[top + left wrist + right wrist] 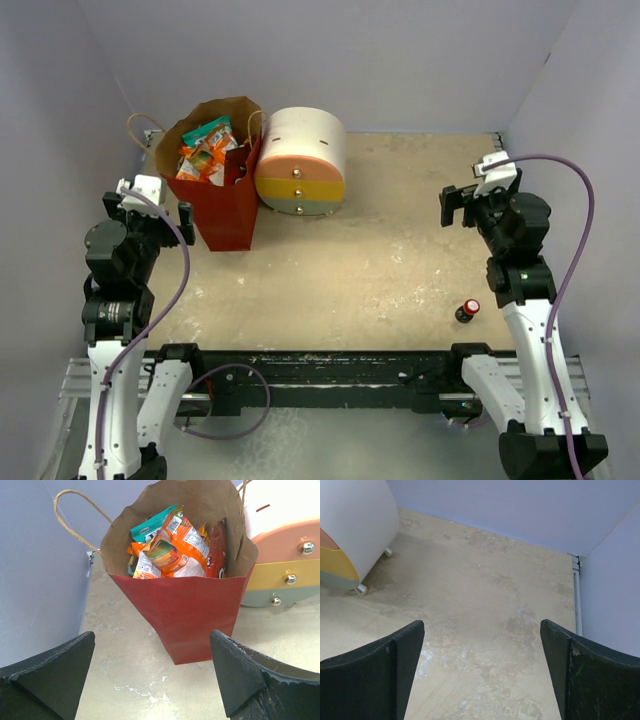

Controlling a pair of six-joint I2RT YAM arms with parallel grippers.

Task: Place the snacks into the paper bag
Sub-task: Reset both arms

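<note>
Black fingers gape empty on both raised arms — snacks seemingly fill the paper bag.

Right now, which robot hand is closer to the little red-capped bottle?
Right. The right gripper hangs behind the bottle; the left gripper is far across, beside the paper bag.

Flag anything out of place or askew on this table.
One stray: a small dark bottle with a red cap sits alone on the table by the right arm, far from the paper bag. The snacks are all inside the bag; none spilled.
</note>
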